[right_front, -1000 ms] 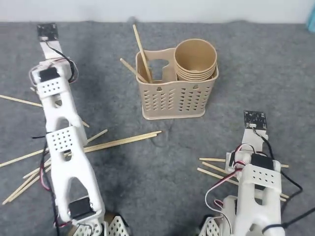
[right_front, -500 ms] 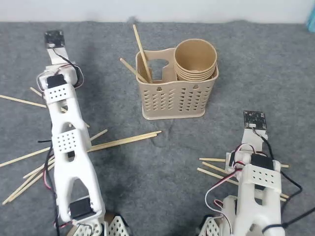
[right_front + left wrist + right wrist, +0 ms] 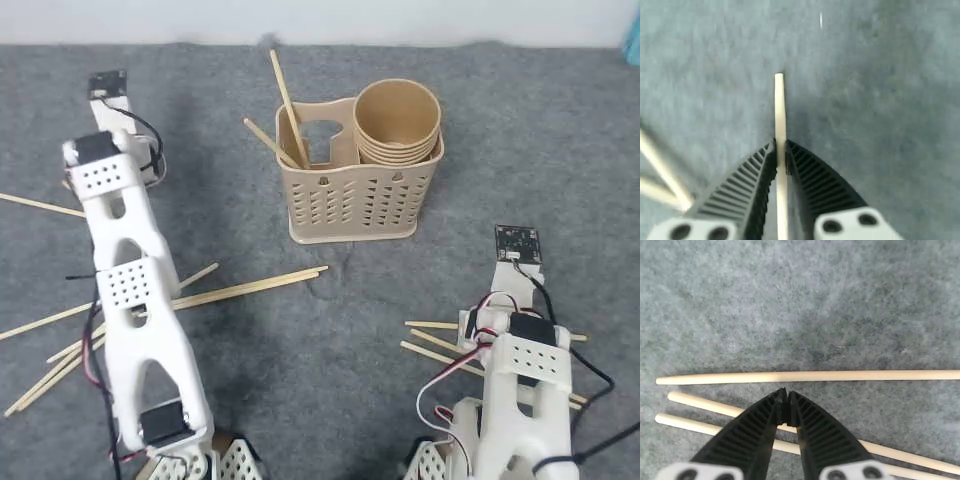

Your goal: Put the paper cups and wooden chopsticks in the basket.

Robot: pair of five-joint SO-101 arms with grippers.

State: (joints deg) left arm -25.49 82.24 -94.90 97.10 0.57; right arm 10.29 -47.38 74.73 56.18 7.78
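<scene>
- At the table's far left: left gripper (image 3: 781,145), fingers pinched shut on one chopstick (image 3: 779,110). The arm has pulled back a little in the last second, so the grasp looks done and the carry to the basket is due.
- Left of centre: loose chopsticks (image 3: 250,285) lie unmoved.
- Centre: basket (image 3: 350,205) holds the stacked paper cups (image 3: 398,120), unchanged.
- Right: right gripper (image 3: 785,392), fingers closed and empty above three chopsticks (image 3: 810,375); the arm is idle.

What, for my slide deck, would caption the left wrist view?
Left pincer shut on a chopstick over the grey mat.
</scene>
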